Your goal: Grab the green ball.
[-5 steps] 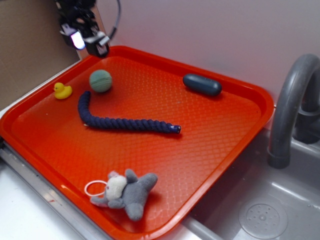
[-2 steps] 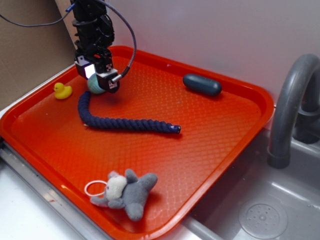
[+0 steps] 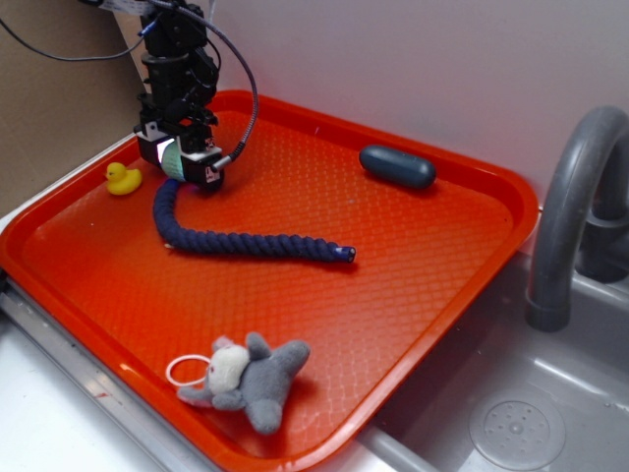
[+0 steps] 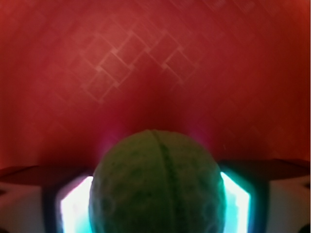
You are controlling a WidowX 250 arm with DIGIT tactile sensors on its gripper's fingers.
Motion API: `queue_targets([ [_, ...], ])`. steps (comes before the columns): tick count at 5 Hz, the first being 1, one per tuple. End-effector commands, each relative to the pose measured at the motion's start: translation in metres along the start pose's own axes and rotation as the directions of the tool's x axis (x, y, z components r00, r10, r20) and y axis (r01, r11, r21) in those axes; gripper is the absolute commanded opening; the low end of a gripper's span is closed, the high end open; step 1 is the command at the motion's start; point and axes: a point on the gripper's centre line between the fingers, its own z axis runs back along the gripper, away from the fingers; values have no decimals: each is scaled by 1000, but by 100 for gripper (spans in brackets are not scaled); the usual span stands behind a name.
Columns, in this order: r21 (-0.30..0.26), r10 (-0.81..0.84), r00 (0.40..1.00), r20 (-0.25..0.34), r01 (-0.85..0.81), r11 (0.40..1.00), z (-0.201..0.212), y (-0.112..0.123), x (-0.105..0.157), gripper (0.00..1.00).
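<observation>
My black robot gripper (image 3: 180, 162) stands low over the far left corner of the textured red plastic tray (image 3: 423, 295), its two fingers set either side of the small pale mint-green ribbed ball (image 3: 173, 160). In the exterior view only a sliver of the ball shows between the fingers. The wrist view fills in the rest: the ball (image 4: 156, 187) sits dead centre in the gap, with a lit white pad (image 4: 74, 209) hard against each flank (the glow is teal where pad meets ball), so I read the fingers as closed onto it, about a ball's width apart. Whether the ball is resting on the tray or lifted clear, I cannot tell.

Just left of the gripper sits a small yellow toy duck (image 3: 122, 178). A dark blue braided rope (image 3: 241, 241) curls from just below the gripper toward the tray's middle. A dark blue oblong capsule (image 3: 397, 166) lies near the far rim, well apart, and a grey plush animal with a white ring (image 3: 246, 381) lies at the near edge. A grey curved tap (image 3: 568, 206) rises over the sink to the right.
</observation>
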Motion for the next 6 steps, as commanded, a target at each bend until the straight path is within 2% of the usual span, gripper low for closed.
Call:
queue_targets([
  [1, 6, -142, 983, 118, 142, 990, 38, -34, -21, 0],
  [2, 12, -211, 962, 175, 213, 977, 87, -21, -29, 0],
  [3, -7, -154, 944, 292, 163, 987, 134, -8, -48, 0],
  [4, -23, -158, 927, 340, 176, 984, 179, -10, -75, 0],
  [5, -11, -147, 919, 366, 163, 987, 205, -11, -99, 0],
  [6, -59, -102, 924, 370, 132, 989, 199, -9, -103, 0],
])
